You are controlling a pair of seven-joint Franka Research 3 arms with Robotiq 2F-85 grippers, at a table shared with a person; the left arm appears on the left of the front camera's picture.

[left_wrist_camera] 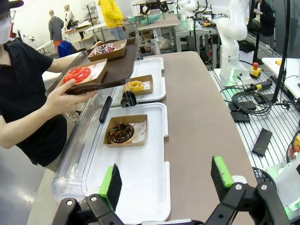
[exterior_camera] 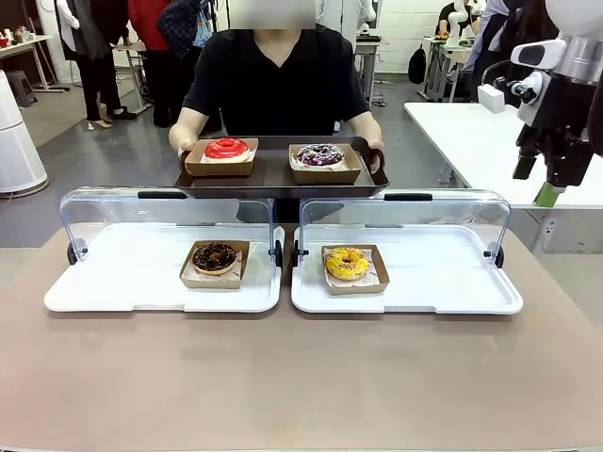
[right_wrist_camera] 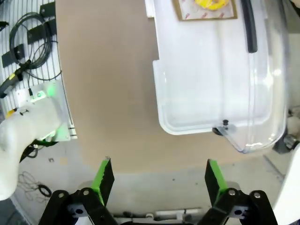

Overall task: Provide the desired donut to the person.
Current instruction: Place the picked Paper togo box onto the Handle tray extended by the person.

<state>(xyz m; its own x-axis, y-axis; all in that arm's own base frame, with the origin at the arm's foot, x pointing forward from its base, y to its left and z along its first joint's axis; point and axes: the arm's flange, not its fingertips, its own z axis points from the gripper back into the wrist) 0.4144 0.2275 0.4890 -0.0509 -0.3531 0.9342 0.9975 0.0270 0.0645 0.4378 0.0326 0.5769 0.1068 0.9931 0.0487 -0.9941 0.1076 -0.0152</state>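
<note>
The person (exterior_camera: pixel 273 80) stands at the far side holding a dark tray (exterior_camera: pixel 280 179) with a red-glazed donut (exterior_camera: pixel 226 148) and a dark sprinkled donut (exterior_camera: pixel 320 154) in card boxes. A chocolate donut (exterior_camera: pixel 214 256) sits in the left white tray (exterior_camera: pixel 113 282). In the right white tray (exterior_camera: pixel 443 282) lies a yellow donut (exterior_camera: pixel 347 263). My left gripper (left_wrist_camera: pixel 166 180) hovers open off to the left of the chocolate donut's (left_wrist_camera: pixel 121 132) tray, holding nothing. My right gripper (exterior_camera: pixel 548 193) hangs open, raised off the table's right edge. In the right wrist view that gripper (right_wrist_camera: pixel 158 177) is empty, with the yellow donut (right_wrist_camera: pixel 211 3) far off.
Both white trays have clear lids (exterior_camera: pixel 165 212) swung open toward the person. The brown tabletop (exterior_camera: pixel 301 377) lies bare in front of the trays. Cables and boxes (left_wrist_camera: pixel 248 101) sit on a metal frame beside the table. A white table (exterior_camera: pixel 480 132) stands at the right.
</note>
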